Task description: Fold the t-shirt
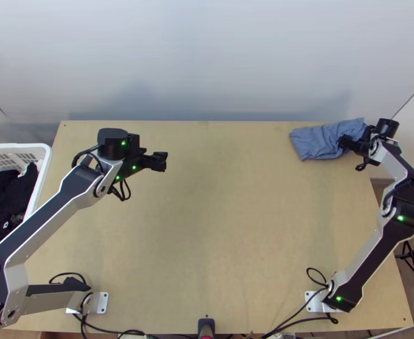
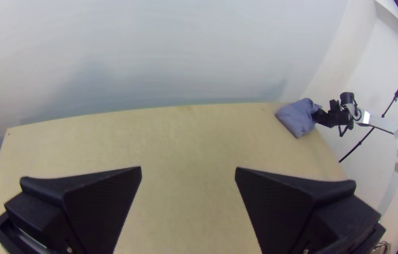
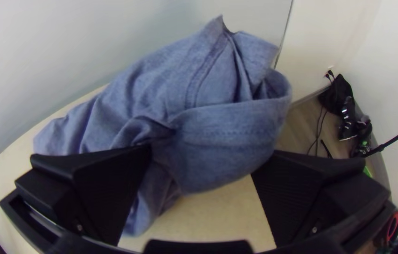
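Observation:
The blue t-shirt [image 1: 318, 140] lies bunched at the table's far right corner. My right gripper [image 1: 348, 143] is at the shirt's right part. In the right wrist view, the shirt [image 3: 208, 122] spreads in loose folds beyond and between the wide-apart fingers of my right gripper [image 3: 203, 162]. Over the left part of the table is my left gripper [image 1: 159, 161], well away from the cloth. The left wrist view has my left gripper [image 2: 188, 171] open with bare tabletop between its fingers, and the shirt [image 2: 298, 117] far off beside the other arm.
A white basket [image 1: 44, 169] with dark clothes [image 1: 6, 198] stands at the table's left side. Cables [image 1: 297, 308] run along the near edge of the wooden table [image 1: 218, 226]. A pale wall [image 1: 207, 62] rises behind the far edge.

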### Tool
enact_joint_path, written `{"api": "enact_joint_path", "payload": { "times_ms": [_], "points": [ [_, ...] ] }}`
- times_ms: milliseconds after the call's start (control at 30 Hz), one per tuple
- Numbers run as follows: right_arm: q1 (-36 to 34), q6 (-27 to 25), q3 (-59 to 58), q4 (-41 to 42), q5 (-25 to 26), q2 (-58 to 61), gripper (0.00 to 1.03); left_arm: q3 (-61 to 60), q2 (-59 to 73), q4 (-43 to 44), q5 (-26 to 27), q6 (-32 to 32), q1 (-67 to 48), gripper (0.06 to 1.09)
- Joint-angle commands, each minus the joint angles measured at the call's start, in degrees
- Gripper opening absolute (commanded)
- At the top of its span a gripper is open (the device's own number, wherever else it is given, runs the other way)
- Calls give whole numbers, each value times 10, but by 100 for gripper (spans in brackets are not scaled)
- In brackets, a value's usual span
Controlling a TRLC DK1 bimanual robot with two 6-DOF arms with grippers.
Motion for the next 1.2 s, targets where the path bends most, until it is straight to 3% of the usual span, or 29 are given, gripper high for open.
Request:
{"api": "enact_joint_path", "payload": {
  "times_ms": [0, 200, 433, 700, 900, 1167],
  "points": [
    [-7, -6, -73, -2, -3, -88, 99, -11, -20, -1, -1, -1, 1, 103],
    [4, -37, -193, -9, -11, -234, 99, -36, -61, 0, -1, 1, 15, 103],
    [66, -58, -338, -8, -11, -435, 99, -66, -105, 11, -1, -1, 94, 104],
    [187, 3, -426, -2, -4, -583, 99, -105, -173, -2, -1, -5, 161, 104],
    [299, 32, -476, 0, 57, -691, 99, -180, -256, 17, -1, -1, 177, 104],
    [327, 33, -580, 56, 78, -844, 99, -297, -359, 90, -16, 0, 185, 104]
  ]
}}
